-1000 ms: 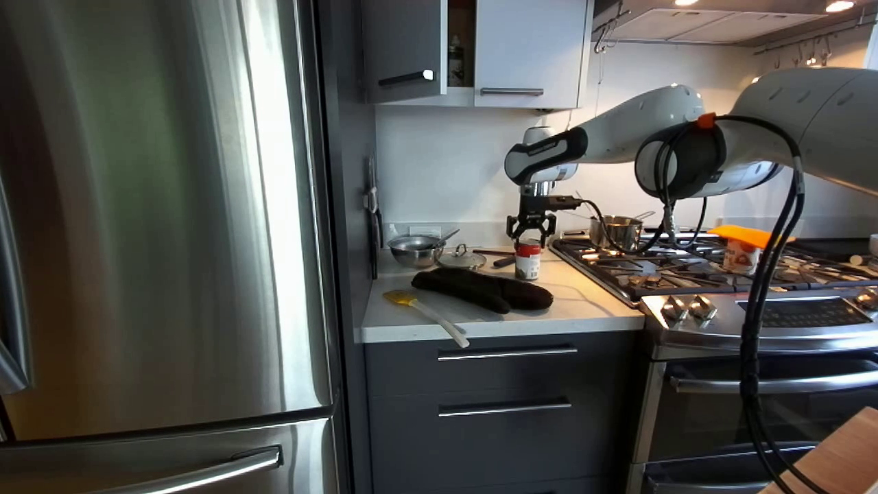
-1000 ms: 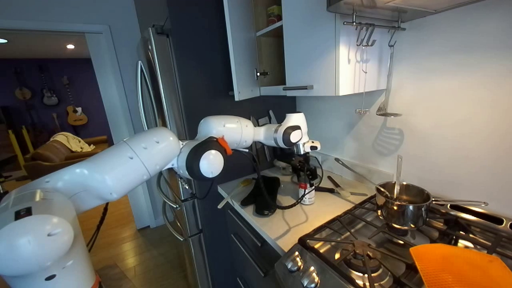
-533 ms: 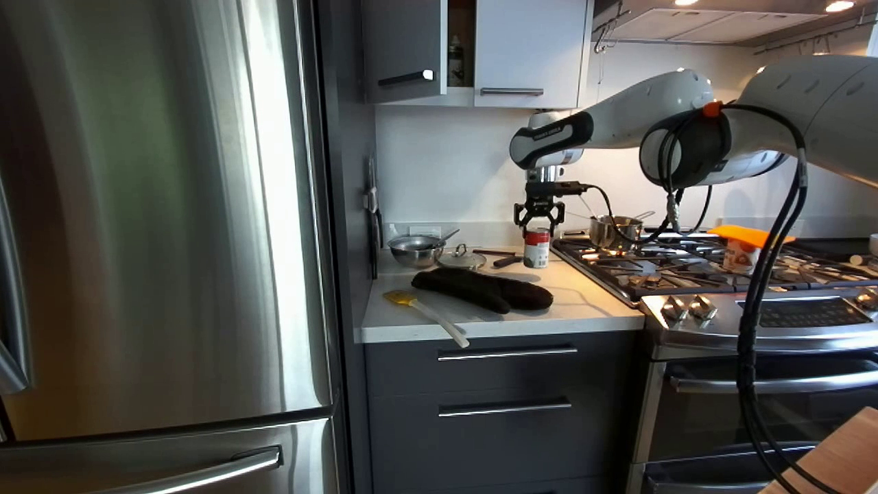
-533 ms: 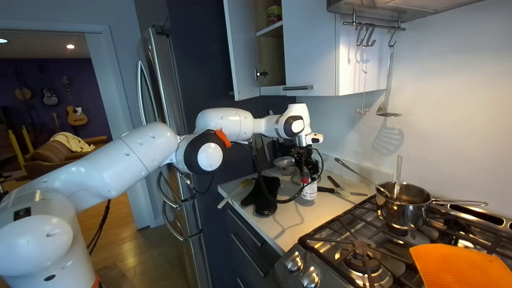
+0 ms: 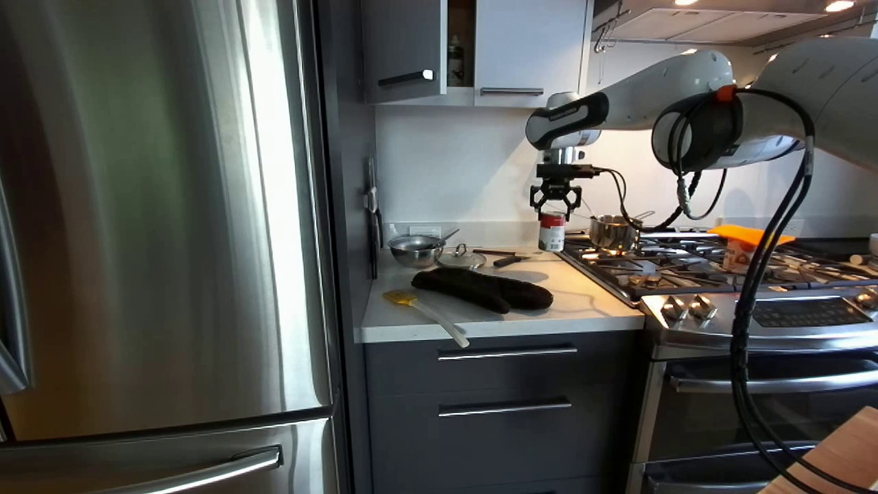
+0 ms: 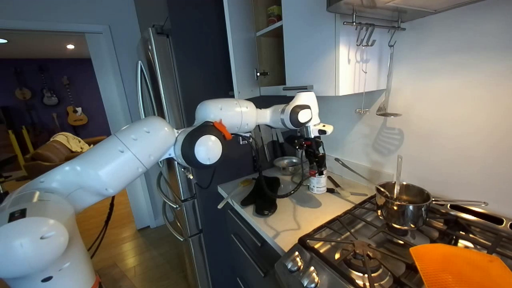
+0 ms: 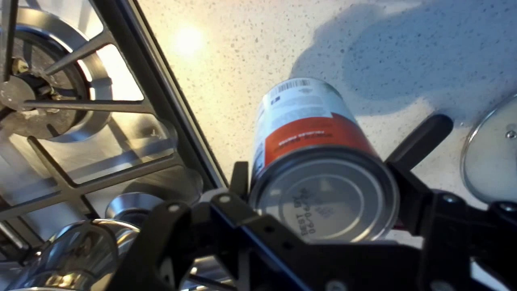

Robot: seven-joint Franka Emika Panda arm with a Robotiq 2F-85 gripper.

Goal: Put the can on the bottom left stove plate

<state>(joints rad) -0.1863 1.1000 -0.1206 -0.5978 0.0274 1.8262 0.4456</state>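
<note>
The can (image 5: 551,237), with a red and white label, is upright and held above the counter in both exterior views (image 6: 318,185); its shadow lies on the counter below. My gripper (image 5: 555,214) is shut on the can's upper end. In the wrist view the can (image 7: 309,117) sits between the two black fingers, its metal lid facing the camera. The bottom left stove plate (image 6: 362,256) is a burner under a black grate with nothing standing on it. It also shows at the left of the wrist view (image 7: 18,95), beside the can.
A shiny pot (image 6: 404,208) with utensils stands on the burner behind. An orange-topped item (image 5: 751,235) stands on the stove further right. A black oven mitt (image 5: 480,288), a yellow brush (image 5: 425,312), a metal bowl (image 5: 416,254), a glass lid (image 5: 461,259) and knives lie on the counter.
My gripper has lifted the can off the counter and carried it up and toward the stove. The can's shadow now lies apart from it. The other objects have not moved.
</note>
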